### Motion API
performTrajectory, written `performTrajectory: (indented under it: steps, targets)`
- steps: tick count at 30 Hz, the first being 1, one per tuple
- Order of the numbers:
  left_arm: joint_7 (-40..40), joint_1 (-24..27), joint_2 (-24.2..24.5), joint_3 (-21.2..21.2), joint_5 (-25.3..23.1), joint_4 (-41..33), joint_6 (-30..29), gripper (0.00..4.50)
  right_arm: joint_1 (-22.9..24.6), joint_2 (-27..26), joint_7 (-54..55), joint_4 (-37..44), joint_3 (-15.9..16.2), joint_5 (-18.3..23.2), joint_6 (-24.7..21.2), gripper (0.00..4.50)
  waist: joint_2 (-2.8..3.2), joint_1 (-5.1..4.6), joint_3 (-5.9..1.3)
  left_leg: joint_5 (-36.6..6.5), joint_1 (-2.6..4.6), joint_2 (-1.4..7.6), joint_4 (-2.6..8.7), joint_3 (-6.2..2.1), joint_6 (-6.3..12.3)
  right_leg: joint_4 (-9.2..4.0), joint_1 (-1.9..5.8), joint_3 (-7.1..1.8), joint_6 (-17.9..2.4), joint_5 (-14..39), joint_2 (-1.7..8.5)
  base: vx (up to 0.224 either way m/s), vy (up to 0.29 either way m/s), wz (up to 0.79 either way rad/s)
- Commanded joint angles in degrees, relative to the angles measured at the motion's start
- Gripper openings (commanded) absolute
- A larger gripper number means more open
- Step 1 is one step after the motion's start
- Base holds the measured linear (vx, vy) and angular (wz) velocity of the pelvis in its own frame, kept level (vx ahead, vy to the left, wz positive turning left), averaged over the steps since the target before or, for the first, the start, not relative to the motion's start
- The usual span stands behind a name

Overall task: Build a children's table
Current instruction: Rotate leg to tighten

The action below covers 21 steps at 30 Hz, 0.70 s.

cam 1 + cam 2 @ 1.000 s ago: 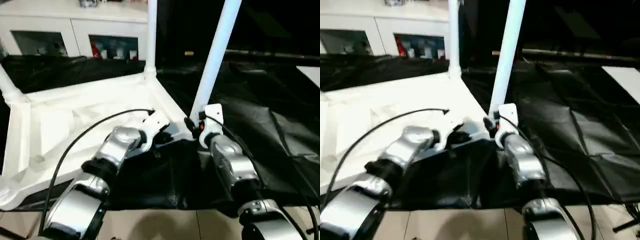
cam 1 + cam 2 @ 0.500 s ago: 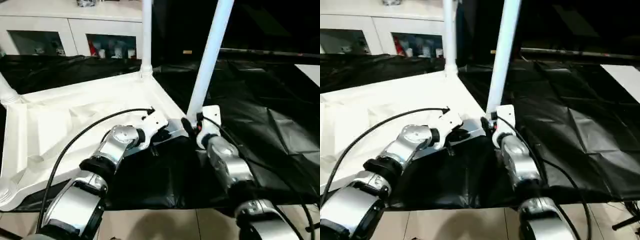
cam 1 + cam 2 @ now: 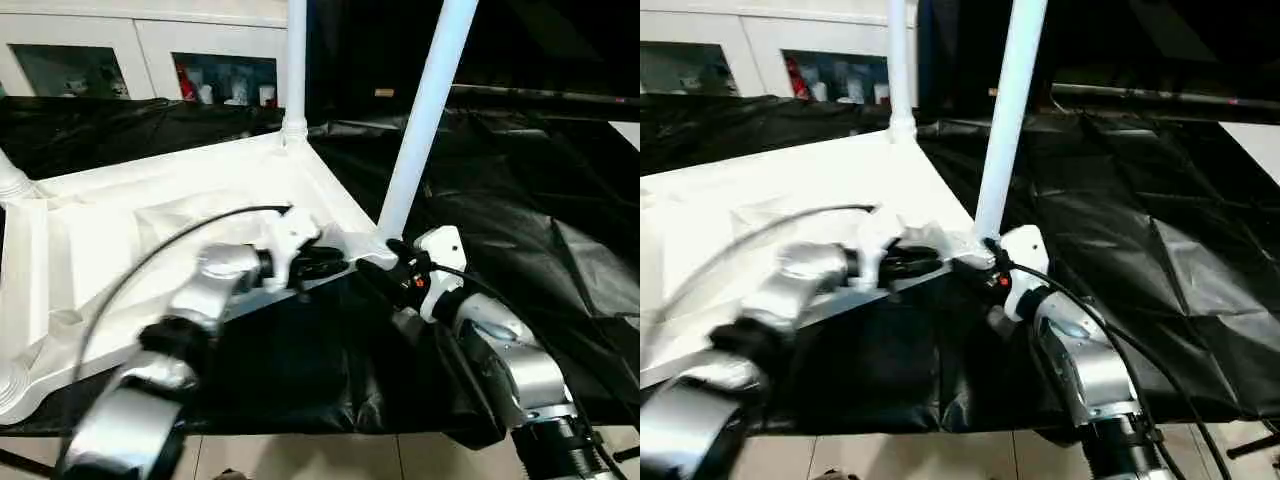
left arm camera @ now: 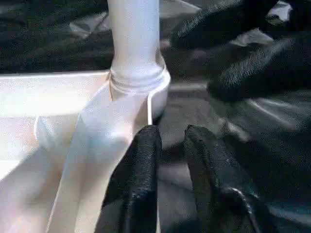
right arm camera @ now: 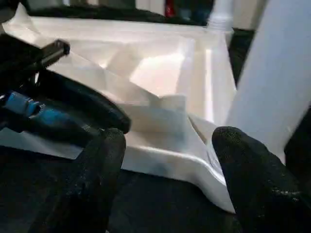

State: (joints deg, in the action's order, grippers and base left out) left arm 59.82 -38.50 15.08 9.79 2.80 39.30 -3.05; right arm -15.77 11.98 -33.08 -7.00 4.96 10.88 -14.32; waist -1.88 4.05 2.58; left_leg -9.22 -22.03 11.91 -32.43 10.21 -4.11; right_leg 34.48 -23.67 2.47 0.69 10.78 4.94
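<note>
I see the children's table (image 3: 150, 215), all white plastic, upside down on the black cloth (image 3: 520, 200), ribbed underside up; legs point at 12, near-corner one leaning toward 1. L gripper (image 4: 167, 145) at that corner, fingers slightly parted, holding nothing. R gripper (image 5: 167, 160) wide open, empty, just beside it.

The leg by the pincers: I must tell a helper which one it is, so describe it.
On the black cloth lies the upside-down white tabletop. At its nearest corner stands a white leg. Unlike the other legs, it rises beside both pincers.
</note>
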Motion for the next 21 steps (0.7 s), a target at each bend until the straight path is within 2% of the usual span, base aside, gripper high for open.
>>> performTrajectory:
  steps: [1, 2, 3, 4, 5, 6, 7, 8, 9, 10, 11, 12, 13, 14, 15, 16, 17, 19, 20, 21]
  targets:
    - [3.7, 2.0, 2.7, 0.5, 1.5, -7.0, -6.0, 1.44, -1.0, 0.0, -0.8, 0.2, 0.2, 0.8, -1.1, 3.18, -0.02, 0.14, -3.65, -7.5, 1.14, 1.05, 2.97, 0.33, 4.82, -2.62, 3.32, -1.69, -15.2, -2.3, 2.26, 0.000, 0.000, 0.00]
    - [3.7, 2.0, 2.7, 0.5, 1.5, -7.0, -6.0, 1.48, -1.0, 0.0, -0.8, 0.2, 0.2, 0.8, -1.1, 3.18, -0.28, 0.11, -3.53, -8.6, 1.13, 1.24, 3.15, 0.24, 3.98, -2.62, 3.34, -1.70, -14.8, 0.7, 2.55, 0.000, 0.000, 0.00]
    - [7.6, 6.2, 8.4, 1.5, 2.5, -17.1, -13.1, 1.51, -3.5, -0.9, -1.3, -3.0, 0.9, 0.4, -0.6, 3.18, -0.54, 0.04, -3.42, -10.0, 1.16, 1.43, 3.39, 0.19, 2.88, -2.67, 3.27, -1.72, -14.2, 4.2, 2.74, 0.000, 0.000, 0.00]
    - [8.6, 7.6, 10.3, 1.7, 2.8, -20.3, -15.3, 1.58, -4.6, -1.4, -1.3, -4.5, 1.1, 0.2, -0.2, 3.18, -0.99, -0.23, -3.44, -10.5, 1.06, 1.53, 3.54, 0.19, 2.28, -2.64, 3.29, -1.71, -14.0, 5.6, 2.77, 0.000, 0.000, 0.00]
    - [9.6, 8.9, 12.1, 1.9, 3.1, -23.3, -17.4, 1.72, -5.6, -1.8, -1.4, -6.0, 1.2, 0.1, 0.1, 3.18, -0.35, -0.78, -3.27, -12.0, 1.04, 1.46, 3.76, 0.05, 0.88, -2.74, 2.98, -1.80, -13.3, 8.6, 2.63, 0.000, 0.000, 0.00]
    - [10.6, 11.3, 15.1, 2.0, 3.6, -28.3, -20.6, 1.72, -8.3, -3.0, -1.7, -10.0, 1.5, -0.3, 1.3, 3.18, -0.63, -1.09, -3.12, -12.7, 1.40, 1.40, 3.64, 0.24, 0.23, -2.83, 2.45, -1.89, -13.2, 9.4, 2.38, 0.000, 0.000, 0.00]
    - [10.9, 12.0, 16.0, 1.9, 3.8, -29.7, -21.5, 1.86, -8.8, -3.3, -1.7, -10.8, 1.5, -0.4, 1.5, 3.18, -0.97, -1.19, -2.95, -13.2, 1.35, 1.39, 3.77, 0.32, -0.02, -3.03, 2.35, -1.92, -13.1, 10.1, 2.32, 0.000, 0.000, 0.00]
    - [10.7, 13.9, 17.7, 1.5, 3.8, -32.7, -23.2, 1.95, -10.5, -4.2, -1.3, -13.4, 1.5, -0.7, 2.2, 3.18, -0.81, -1.10, -2.82, -13.7, 1.35, 1.37, 3.82, 0.32, -0.36, -3.05, 2.28, -1.96, -12.9, 10.7, 2.28, 0.000, 0.000, 0.00]
    - [10.7, 13.9, 17.7, 1.5, 3.8, -32.7, -23.2, 2.02, -10.5, -4.2, -1.3, -13.4, 1.5, -0.7, 2.2, 3.18, -1.01, -0.79, -2.75, -13.8, 1.63, 1.37, 3.90, 0.40, -0.81, -3.10, 2.13, -2.01, -12.4, 10.9, 2.17, 0.000, 0.000, 0.00]
    - [9.5, 16.9, 19.9, 0.3, 3.4, -37.5, -26.2, 2.09, -13.3, -5.6, -0.3, -17.3, 1.5, -1.2, 3.2, 3.18, -1.06, -0.51, -2.72, -13.7, 1.92, 1.40, 3.81, 0.53, -0.95, -3.09, 1.87, -2.03, -12.2, 10.4, 2.04, 0.000, 0.000, 0.00]
    - [9.2, 17.4, 20.1, 0.1, 3.3, -38.1, -26.6, 2.09, -13.8, -5.8, -0.1, -18.1, 1.5, -1.4, 3.5, 3.18, -1.31, -0.66, -2.94, -12.6, 1.48, 1.45, 3.85, 0.30, -1.25, -2.40, 2.30, -2.01, -12.7, 8.2, 2.25, 0.000, 0.000, 0.00]
    - [7.8, 19.6, 21.1, -1.0, 2.6, -40.9, -28.1, 2.20, -16.1, -7.1, 0.5, -21.5, 1.3, -1.5, 4.4, 3.18, -1.59, -0.20, -2.90, -11.8, 1.93, 1.29, 3.78, 0.63, -1.24, -2.72, 2.03, -1.93, -12.2, 7.4, 1.94, 0.000, 0.000, 0.00]
    - [6.7, 21.7, 22.1, -2.1, 2.3, -43.9, -30.2, 2.31, -18.1, -8.3, 1.2, -24.4, 1.2, -1.6, 5.2, 3.18, -1.53, -0.46, -3.01, -11.3, 1.70, 1.36, 3.64, 0.48, -1.38, -2.20, 2.15, -2.01, -12.5, 6.1, 2.18, 0.000, 0.000, 0.00]
    - [6.0, 22.9, 22.7, -2.7, 2.3, -45.7, -31.6, 2.38, -19.2, -8.9, 1.5, -26.0, 1.1, -1.6, 5.6, 3.18, -1.93, -0.46, -2.96, -10.2, 1.37, 1.23, 3.78, 0.43, -1.35, -2.11, 2.46, -1.91, -12.4, 5.7, 2.08, 0.000, 0.000, 0.00]
    - [5.3, 24.5, 23.5, -3.5, 2.1, -47.8, -32.8, 2.42, -20.5, -9.8, 2.0, -28.1, 0.9, -1.5, 6.1, 3.18, -1.97, -0.62, -3.00, -10.1, 1.44, 1.36, 3.76, 0.38, -1.47, -1.95, 2.38, -1.93, -12.4, 5.2, 2.22, 0.000, 0.000, 0.00]
    - [4.7, 25.5, 24.2, -3.8, 2.3, -49.7, -34.4, 2.63, -21.3, -10.3, 2.2, -29.7, 0.8, -1.5, 6.7, 3.18, -1.93, -0.61, -2.93, -9.8, 1.46, 1.22, 3.84, 0.45, -1.60, -2.12, 2.40, -1.86, -12.0, 5.0, 1.91, 0.000, 0.000, 0.00]
    - [3.4, 26.6, 24.8, -4.5, 1.3, -51.2, -35.5, 2.63, -22.6, -11.0, 4.3, -32.4, 0.3, -2.0, 7.9, 3.18, -2.27, -0.72, -3.09, -9.3, 1.70, 1.30, 3.62, 0.56, -2.13, -1.85, 2.25, -1.88, -12.0, 3.3, 1.87, 0.000, 0.000, 0.00]
    - [2.5, 27.4, 25.3, -5.0, 0.7, -52.2, -36.4, 2.84, -23.5, -11.5, 5.7, -34.2, -0.1, -2.3, 8.9, 3.18, -2.37, -0.56, -2.98, -9.7, 1.96, 1.15, 3.55, 0.71, -2.54, -1.87, 2.03, -1.91, -11.7, 2.9, 1.65, 0.000, 0.000, 0.00]
    - [0.7, 28.2, 25.5, -6.1, -0.1, -53.7, -38.0, 2.84, -25.0, -12.1, 8.7, -37.0, -1.0, -2.7, 10.2, 3.18, -2.69, -0.35, -2.92, -10.1, 1.93, 1.19, 3.57, 0.74, -2.81, -1.92, 2.10, -1.93, -11.4, 3.2, 1.69, 0.000, 0.000, 0.00]
    - [-0.2, 28.9, 26.1, -6.9, -0.6, -54.9, -39.0, 3.06, -26.1, -12.6, 11.3, -39.3, -2.1, -2.7, 11.0, 3.18, -2.75, -0.21, -2.98, -10.3, 1.81, 1.08, 3.60, 0.62, -3.20, -1.89, 2.31, -1.92, -11.0, 4.0, 1.70, 0.000, 0.000, 0.00]
